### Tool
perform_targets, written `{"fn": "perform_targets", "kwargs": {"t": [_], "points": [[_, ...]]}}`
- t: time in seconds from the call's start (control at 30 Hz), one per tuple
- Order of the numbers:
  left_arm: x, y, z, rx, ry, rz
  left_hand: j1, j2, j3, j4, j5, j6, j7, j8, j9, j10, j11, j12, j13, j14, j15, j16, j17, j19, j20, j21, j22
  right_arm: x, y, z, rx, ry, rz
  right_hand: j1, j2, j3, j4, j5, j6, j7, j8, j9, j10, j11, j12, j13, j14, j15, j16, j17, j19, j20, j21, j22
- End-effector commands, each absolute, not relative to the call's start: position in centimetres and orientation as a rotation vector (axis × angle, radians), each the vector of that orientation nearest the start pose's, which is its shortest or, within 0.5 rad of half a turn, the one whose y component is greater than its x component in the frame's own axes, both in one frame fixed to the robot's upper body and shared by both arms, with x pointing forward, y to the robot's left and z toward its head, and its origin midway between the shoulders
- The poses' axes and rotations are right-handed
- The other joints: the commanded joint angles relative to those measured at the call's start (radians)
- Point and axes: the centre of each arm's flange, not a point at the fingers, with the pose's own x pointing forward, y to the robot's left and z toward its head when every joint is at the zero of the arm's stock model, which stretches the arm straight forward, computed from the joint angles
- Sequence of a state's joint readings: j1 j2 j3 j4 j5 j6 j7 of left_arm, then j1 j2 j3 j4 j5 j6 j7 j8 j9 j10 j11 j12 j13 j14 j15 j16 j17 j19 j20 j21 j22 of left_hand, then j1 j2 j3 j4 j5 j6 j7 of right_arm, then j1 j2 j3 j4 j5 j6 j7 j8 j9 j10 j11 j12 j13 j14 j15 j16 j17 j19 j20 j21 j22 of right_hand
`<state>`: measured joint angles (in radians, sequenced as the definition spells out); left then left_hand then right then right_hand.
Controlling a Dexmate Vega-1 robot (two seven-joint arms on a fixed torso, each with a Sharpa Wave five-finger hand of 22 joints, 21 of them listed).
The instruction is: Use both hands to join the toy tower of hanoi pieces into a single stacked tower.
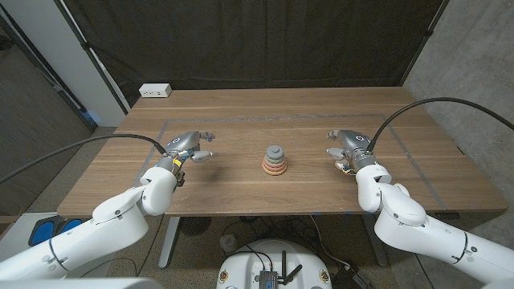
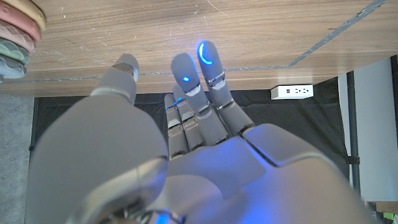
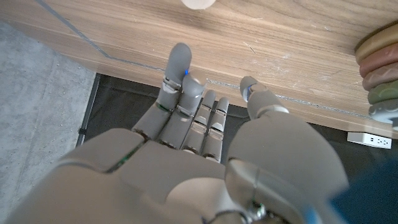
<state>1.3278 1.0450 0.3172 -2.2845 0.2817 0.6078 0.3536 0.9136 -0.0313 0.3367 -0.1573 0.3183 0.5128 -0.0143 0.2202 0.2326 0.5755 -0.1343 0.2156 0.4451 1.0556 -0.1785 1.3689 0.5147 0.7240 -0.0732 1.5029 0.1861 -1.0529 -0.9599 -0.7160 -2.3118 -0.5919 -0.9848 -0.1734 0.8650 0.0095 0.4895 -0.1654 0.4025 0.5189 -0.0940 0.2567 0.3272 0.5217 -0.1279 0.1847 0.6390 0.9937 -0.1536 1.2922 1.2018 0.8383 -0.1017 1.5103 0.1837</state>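
Hovering spread and empty over the wooden surface [image 1: 241, 189] left of the stacked tower [image 1: 275, 160], left hand [image 1: 191, 146]; sitting mid-surface before dark curtains [image 1: 257, 40], tower; hovering likewise spread, right hand [image 1: 347, 148].

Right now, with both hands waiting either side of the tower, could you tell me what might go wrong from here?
1. The tower is a narrow stack of loose rings; if either hand closes in from the side, it could be pushed over.
2. The left hand and right hand both face the stack, so moving in together could make them collide there.
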Motion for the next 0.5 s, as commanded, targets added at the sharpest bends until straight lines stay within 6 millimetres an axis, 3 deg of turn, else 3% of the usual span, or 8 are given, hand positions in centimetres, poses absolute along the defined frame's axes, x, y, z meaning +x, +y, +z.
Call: {"fn": "perform_targets", "kwargs": {"t": [0.03, 0.5], "points": [[48.43, 27.81, -4.23, 1.214, -0.480, 0.234, 0.000, 0.007, 0.008, 0.000, 0.006, 0.008, 0.004, -0.002, -0.001, 0.008, 0.002, 0.007, 0.002, 0.004, -0.041, 0.009, 0.001, 0.013, -0.129, -0.002, 0.001, 48.72, -23.44, -5.83, -1.398, -0.273, -0.315, -0.001, -0.010, -0.001, 0.001, -0.003, -0.019, 0.003, -0.010, 0.004, -0.018, 0.006, -0.005, -0.001, 0.005, -0.065, 0.001, 0.000, -0.002, -0.110, 0.002, 0.001], [48.84, 27.65, -3.50, 1.231, -0.481, 0.231, -0.004, 0.009, 0.009, 0.000, 0.006, 0.013, 0.006, -0.004, -0.001, 0.012, 0.001, 0.007, 0.001, 0.004, -0.041, 0.011, 0.002, 0.014, -0.129, -0.005, 0.000, 48.78, -24.24, -5.82, -1.443, -0.201, -0.285, -0.014, -0.038, -0.016, 0.001, -0.013, -0.063, 0.019, -0.030, 0.000, -0.075, 0.016, -0.005, -0.013, -0.027, -0.066, -0.026, -0.020, -0.020, -0.108, -0.005, 0.001]]}}
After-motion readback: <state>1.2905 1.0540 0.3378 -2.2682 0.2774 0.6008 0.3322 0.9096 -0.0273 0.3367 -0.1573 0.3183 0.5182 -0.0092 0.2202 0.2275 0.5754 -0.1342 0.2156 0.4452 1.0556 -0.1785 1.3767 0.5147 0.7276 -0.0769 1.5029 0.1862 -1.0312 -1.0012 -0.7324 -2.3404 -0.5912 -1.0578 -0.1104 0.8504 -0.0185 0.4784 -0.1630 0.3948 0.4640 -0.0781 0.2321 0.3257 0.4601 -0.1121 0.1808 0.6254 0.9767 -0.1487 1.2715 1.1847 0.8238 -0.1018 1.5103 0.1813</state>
